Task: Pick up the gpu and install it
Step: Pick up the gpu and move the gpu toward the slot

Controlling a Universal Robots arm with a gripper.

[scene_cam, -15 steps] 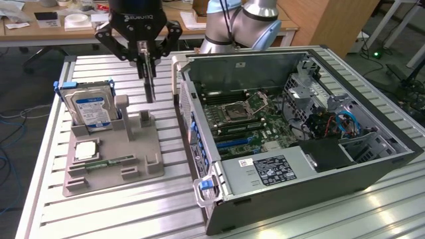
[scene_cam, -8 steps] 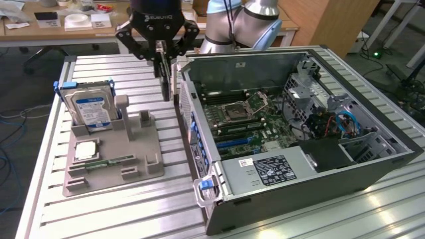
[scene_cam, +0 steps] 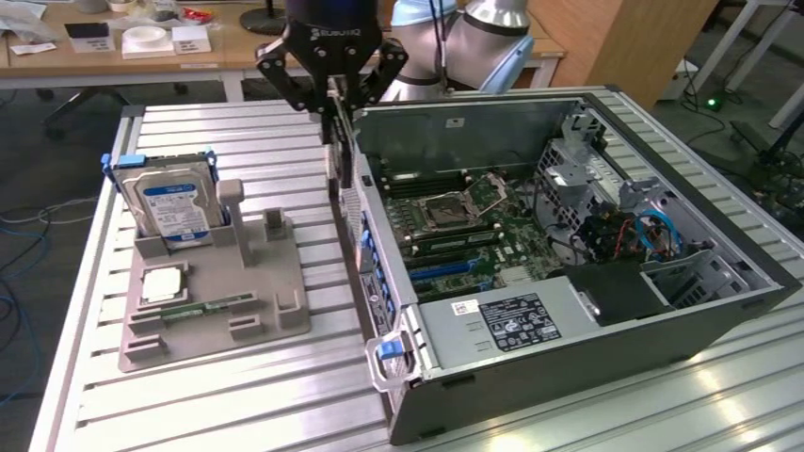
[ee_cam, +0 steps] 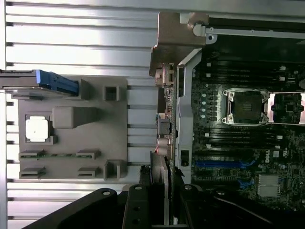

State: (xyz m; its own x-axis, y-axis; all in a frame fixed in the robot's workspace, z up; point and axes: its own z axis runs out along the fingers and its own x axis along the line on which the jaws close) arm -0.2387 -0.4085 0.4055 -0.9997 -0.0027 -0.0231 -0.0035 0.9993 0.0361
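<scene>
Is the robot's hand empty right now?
No, the hand is shut on the gpu, a thin dark card hanging on edge by the wall of the computer case.

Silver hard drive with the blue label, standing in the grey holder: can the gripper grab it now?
Probably not: the gripper is shut on the thin dark gpu card, so it is occupied. The silver hard drive itself stands uncovered.

The open computer case [scene_cam: 566,372] lies on the slatted counter [scene_cam: 251,405], beneath the end effector [scene_cam: 337,118] and to the exterior view's right of it. Its motherboard [scene_cam: 484,231] carries a CPU socket [scene_cam: 453,205]. To the exterior view's left of the end effector, a grey holder tray [scene_cam: 251,282] holds an upright blue-labelled hard drive [scene_cam: 169,202] and a processor chip [scene_cam: 164,285].
</scene>
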